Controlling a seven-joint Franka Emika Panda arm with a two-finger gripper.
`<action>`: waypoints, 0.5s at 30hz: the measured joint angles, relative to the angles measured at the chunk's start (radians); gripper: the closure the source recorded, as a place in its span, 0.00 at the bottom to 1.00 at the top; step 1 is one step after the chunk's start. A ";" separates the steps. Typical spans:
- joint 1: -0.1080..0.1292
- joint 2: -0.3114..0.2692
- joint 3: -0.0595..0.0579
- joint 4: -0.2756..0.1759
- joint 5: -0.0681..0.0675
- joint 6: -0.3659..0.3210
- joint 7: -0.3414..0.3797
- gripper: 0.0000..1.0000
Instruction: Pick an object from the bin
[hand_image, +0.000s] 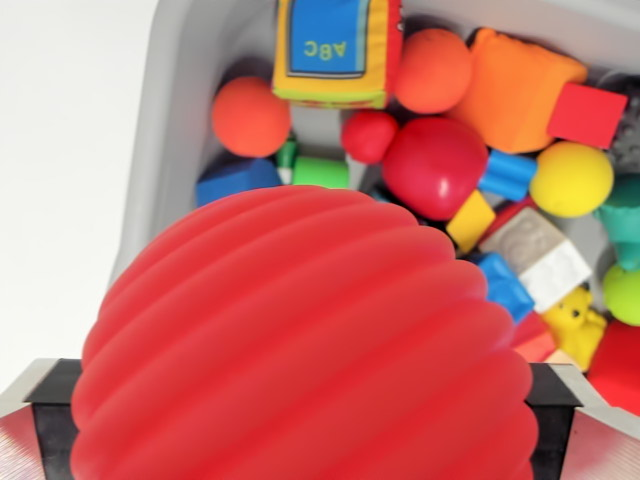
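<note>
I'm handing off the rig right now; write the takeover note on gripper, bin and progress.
Gripper: shut on the red ribbed ball, one finger showing on each side of it at the wrist view's bottom corners.
Ball: fills the lower view, in front of the grey bin and the toys in it.
Still in the bin: ABC cloth block, glossy red ball, yellow ball, orange ball, assorted blocks.
Done: one object grasped and apparently lifted.
Left: carry it clear of the bin; drop-off spot not visible.
</note>
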 joint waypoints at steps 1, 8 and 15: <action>0.000 0.000 0.000 0.003 0.000 -0.003 0.000 1.00; 0.000 -0.002 -0.001 0.014 0.000 -0.016 0.000 1.00; 0.000 -0.001 -0.001 0.014 0.000 -0.016 0.000 1.00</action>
